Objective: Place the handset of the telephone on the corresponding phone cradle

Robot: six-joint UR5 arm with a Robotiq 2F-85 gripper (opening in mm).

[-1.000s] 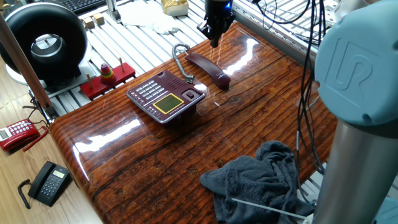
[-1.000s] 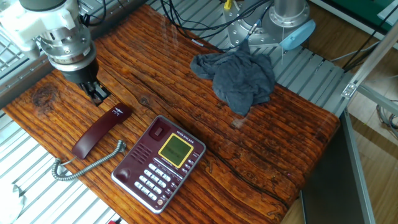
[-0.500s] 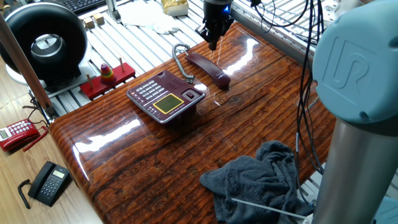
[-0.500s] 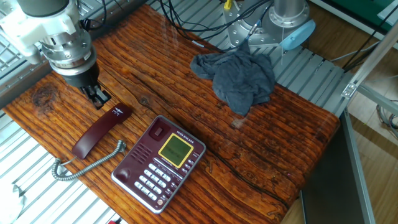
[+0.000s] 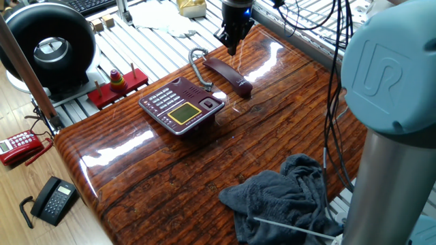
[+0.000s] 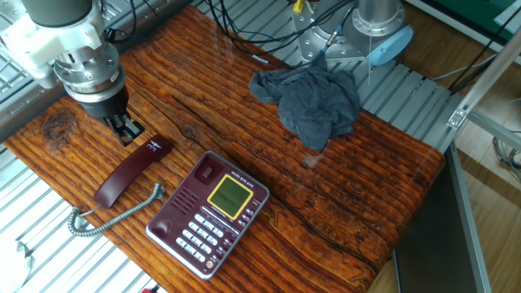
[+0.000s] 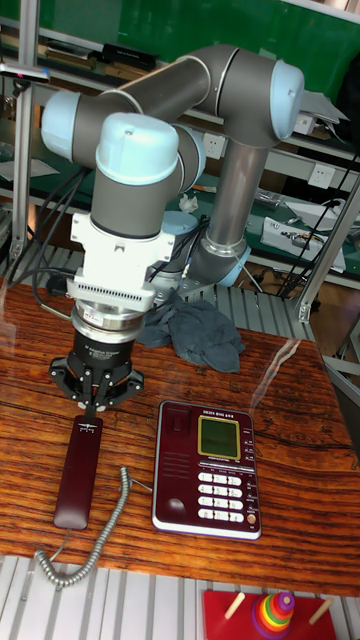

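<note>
The maroon handset [image 5: 228,73] [image 6: 130,171] [image 7: 78,470] lies flat on the wooden table, off its base, with its grey coiled cord [image 6: 106,213] trailing toward the table edge. The maroon telephone [image 5: 182,105] [image 6: 207,213] [image 7: 207,468] sits beside it, and its phone cradle [image 7: 177,455] [image 5: 197,92] is the bare strip along the side facing the handset. My gripper [image 5: 230,44] [image 6: 128,130] [image 7: 93,405] hangs just above the handset's end that is farthest from the cord. Its fingertips are apart, hold nothing and do not touch the handset.
A crumpled grey cloth [image 5: 286,197] [image 6: 309,102] lies on the table's other end near the arm's base. A red ring-stacking toy [image 5: 117,82] stands on the slatted bench beside the table. A red phone [image 5: 20,146] and a black phone [image 5: 53,199] lie on the floor.
My gripper has shifted slightly over the handset's end. The handset, cord and telephone have not moved.
</note>
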